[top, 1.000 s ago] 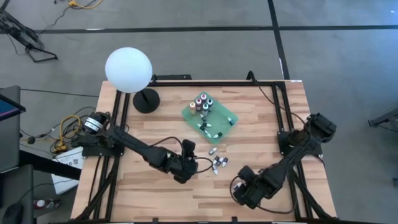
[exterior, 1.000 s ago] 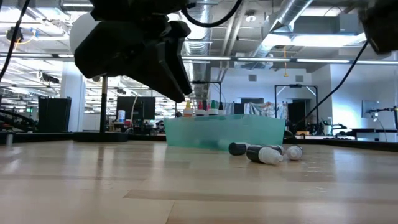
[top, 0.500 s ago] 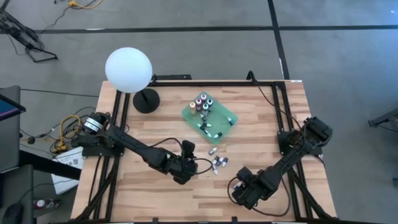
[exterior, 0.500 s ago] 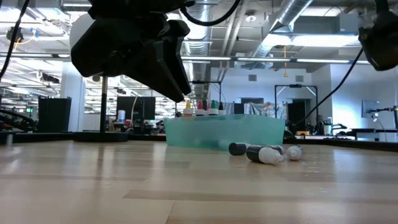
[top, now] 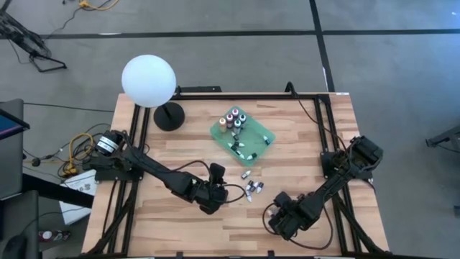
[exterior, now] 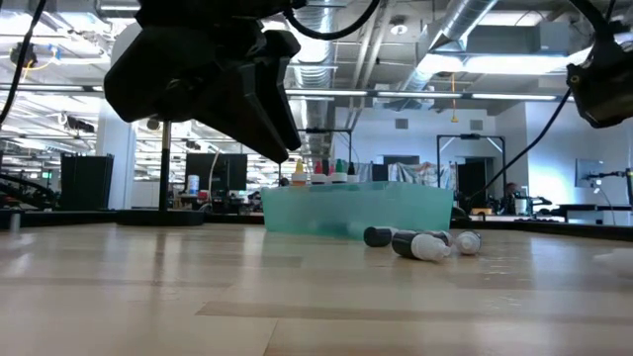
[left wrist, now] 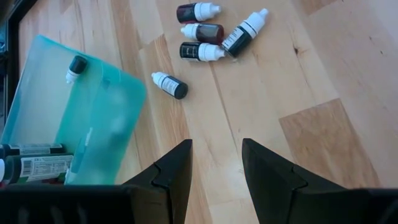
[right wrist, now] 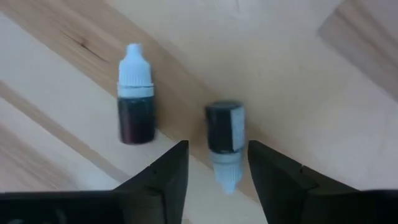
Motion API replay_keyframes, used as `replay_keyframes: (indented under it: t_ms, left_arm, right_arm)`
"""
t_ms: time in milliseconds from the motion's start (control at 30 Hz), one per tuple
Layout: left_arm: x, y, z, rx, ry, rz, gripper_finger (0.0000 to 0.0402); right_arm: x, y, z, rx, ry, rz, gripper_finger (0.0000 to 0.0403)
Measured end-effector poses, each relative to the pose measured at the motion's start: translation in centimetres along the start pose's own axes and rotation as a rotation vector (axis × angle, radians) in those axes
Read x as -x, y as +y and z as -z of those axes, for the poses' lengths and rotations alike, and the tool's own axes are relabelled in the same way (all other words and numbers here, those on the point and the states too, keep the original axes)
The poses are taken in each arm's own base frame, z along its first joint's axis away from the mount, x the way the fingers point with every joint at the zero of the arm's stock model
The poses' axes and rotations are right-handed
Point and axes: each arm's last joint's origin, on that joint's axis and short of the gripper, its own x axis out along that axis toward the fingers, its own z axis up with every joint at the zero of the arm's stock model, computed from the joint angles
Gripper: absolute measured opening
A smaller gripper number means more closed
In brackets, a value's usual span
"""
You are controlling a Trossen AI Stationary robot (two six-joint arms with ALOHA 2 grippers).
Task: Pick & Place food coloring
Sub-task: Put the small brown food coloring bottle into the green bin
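Two small dark white-capped bottles [right wrist: 135,96] lie before our right gripper [right wrist: 214,171], unclenched, lower centre; left gripper [left wrist: 216,165] likewise spread, empty.

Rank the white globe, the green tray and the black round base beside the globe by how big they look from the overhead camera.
1. White globe, though it stands above the table and so nearer the camera, which may flatter it.
2. Green tray, close behind the globe.
3. Black round base, clearly the smallest.
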Motion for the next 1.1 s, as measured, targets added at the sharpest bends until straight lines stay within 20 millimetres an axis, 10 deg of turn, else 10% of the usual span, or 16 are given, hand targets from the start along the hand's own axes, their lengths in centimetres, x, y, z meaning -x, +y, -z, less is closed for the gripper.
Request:
replay_keyframes:
  t_ms: [1100]
  left_arm:
    - [0.01, -0.05, 0.07, -0.001, 0.006, 0.009, 0.0134]
  right_arm:
    - [0.26, -0.42, -0.24, 0.128, -0.065, 0.052, 0.0072]
